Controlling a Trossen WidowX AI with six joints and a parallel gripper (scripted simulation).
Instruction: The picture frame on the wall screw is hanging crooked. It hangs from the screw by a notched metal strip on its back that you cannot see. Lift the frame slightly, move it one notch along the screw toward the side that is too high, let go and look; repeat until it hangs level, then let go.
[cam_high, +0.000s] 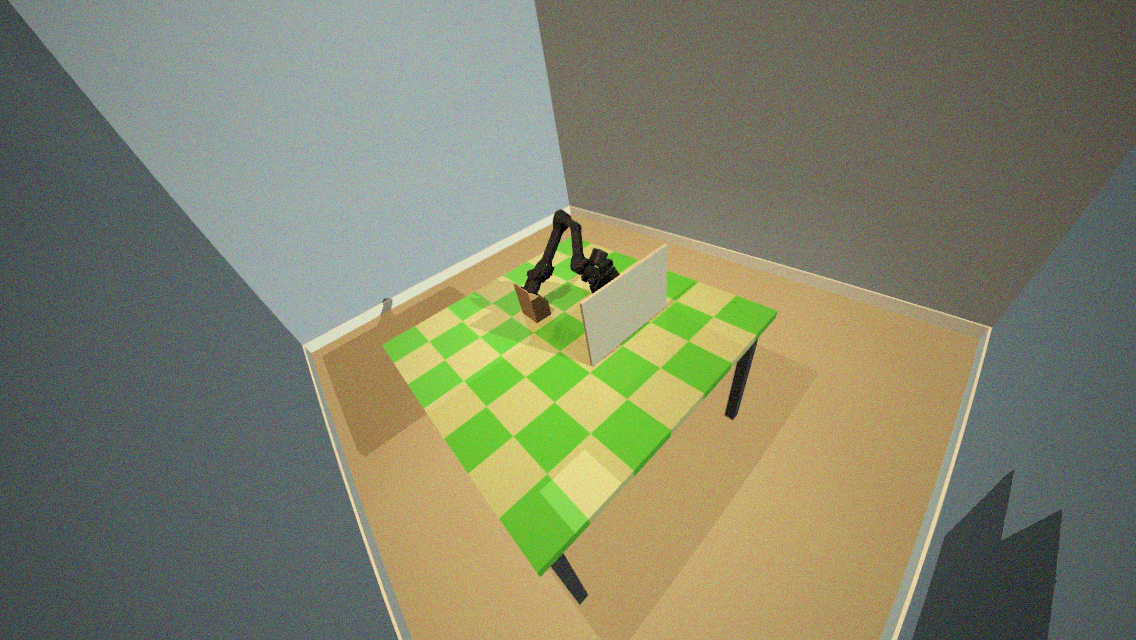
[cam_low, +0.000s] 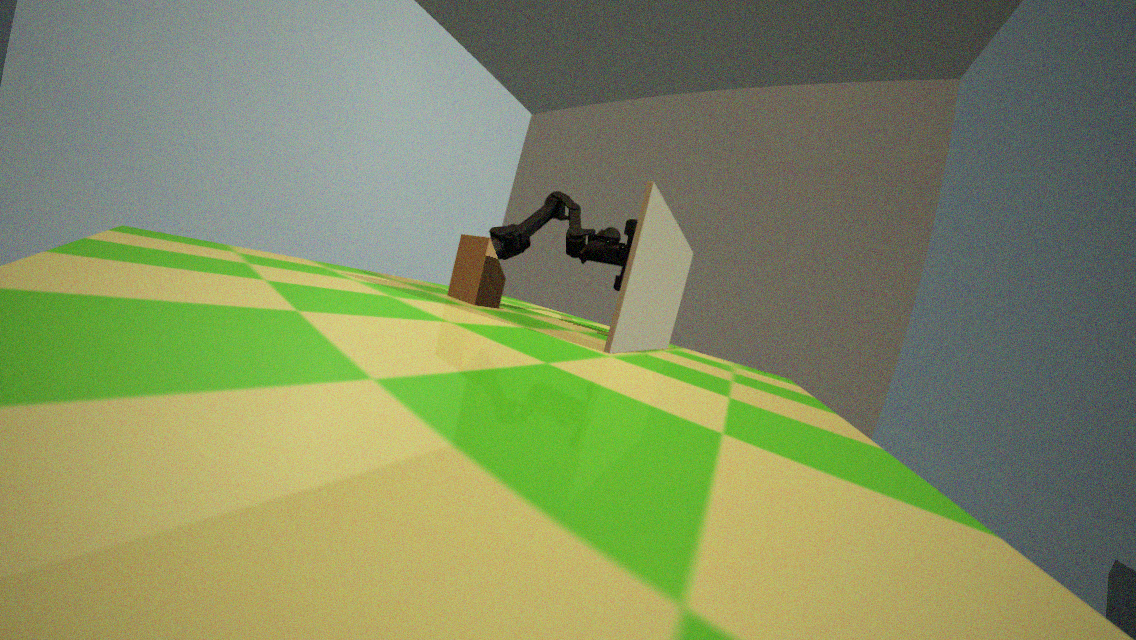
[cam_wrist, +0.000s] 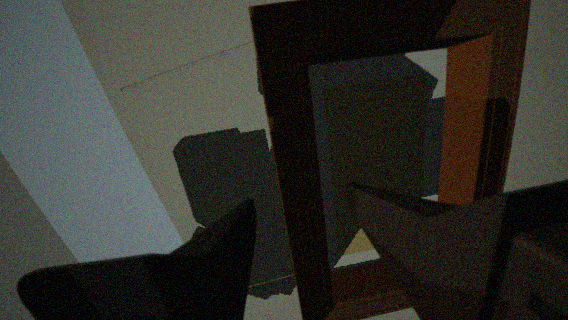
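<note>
The dark brown picture frame (cam_wrist: 297, 150) is close up in the wrist view, in front of the upright pale board (cam_high: 631, 314) (cam_low: 655, 278) (cam_wrist: 545, 100). My gripper (cam_wrist: 300, 198) is open at the frame, one finger outside its left-hand bar in that view and the other over the opening; no grip on the bar shows. An orange-brown inner edge shows at the opening's right. The top and exterior views see the board's back and side, so the frame is hidden there. The screw and notched strip are hidden. I cannot tell from these views how level the frame hangs.
A brown block (cam_high: 534, 308) (cam_low: 476, 274) stands by the arm's base on the green and tan checkered table (cam_high: 556, 377) (cam_low: 556, 445). The arm (cam_high: 561, 226) (cam_low: 548, 210) arches from there to the board. Dark shadows fall across the board in the wrist view.
</note>
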